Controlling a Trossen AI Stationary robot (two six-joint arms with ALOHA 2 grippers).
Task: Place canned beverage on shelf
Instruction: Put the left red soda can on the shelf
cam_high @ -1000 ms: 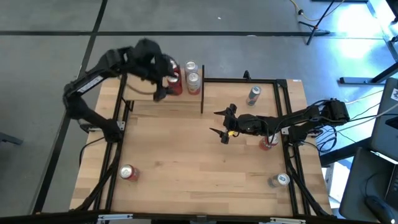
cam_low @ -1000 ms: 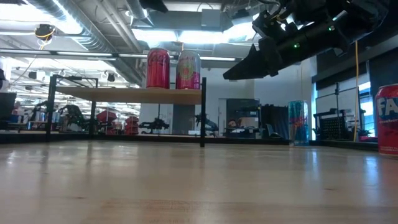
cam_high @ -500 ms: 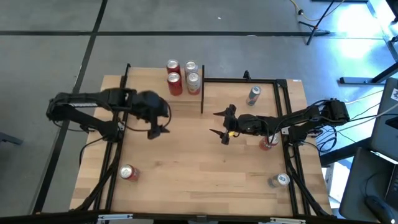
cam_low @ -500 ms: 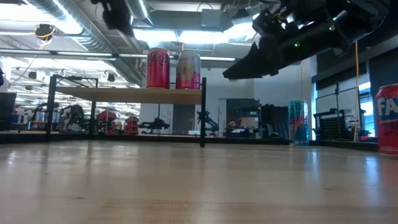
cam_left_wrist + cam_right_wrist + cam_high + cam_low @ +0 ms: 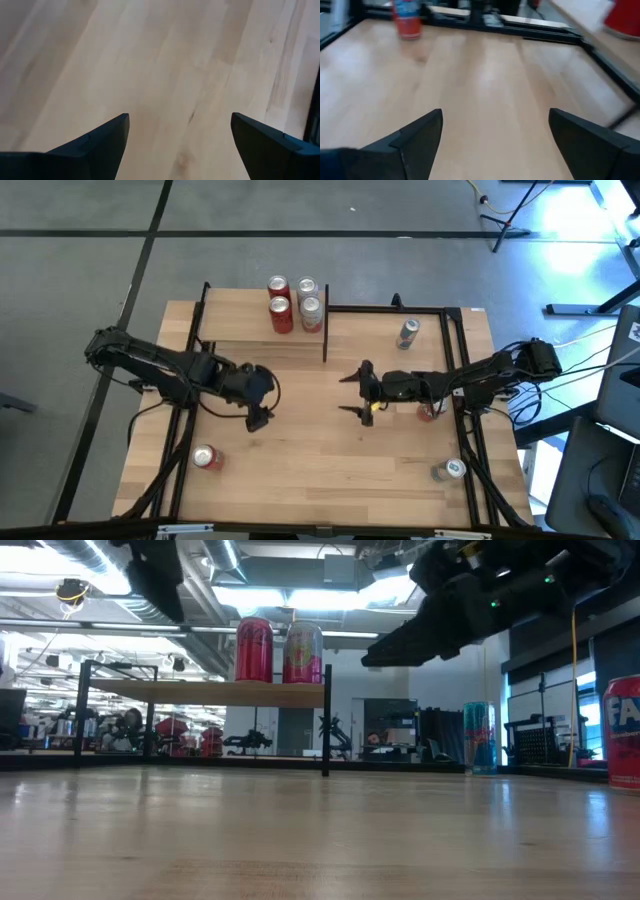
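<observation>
The shelf point(image 5: 235, 320) is a raised light wood board on black posts at the table's far left; it also shows in the low view point(image 5: 200, 692). Several cans point(image 5: 295, 302) stand upright on its right end, two of them showing in the low view point(image 5: 278, 650). My left gripper point(image 5: 258, 417) hangs open and empty over bare wood, on the near side of the shelf; its spread fingers point(image 5: 100, 142) show in its wrist view. My right gripper point(image 5: 356, 392) is open and empty above the table's middle, pointing toward the left edge.
Loose cans stand on the table: a red one near left point(image 5: 205, 457), a silver-blue one at the far right point(image 5: 407, 332), a red one under the right arm point(image 5: 430, 411) and a grey one near right point(image 5: 447, 470). A black frame rail point(image 5: 460, 370) runs along the right side.
My left gripper has drawn back from the cans on the shelf toward the table's near edge and now hangs over bare wood. The cans have stayed standing on the shelf. My right gripper has shifted slightly toward the near edge.
</observation>
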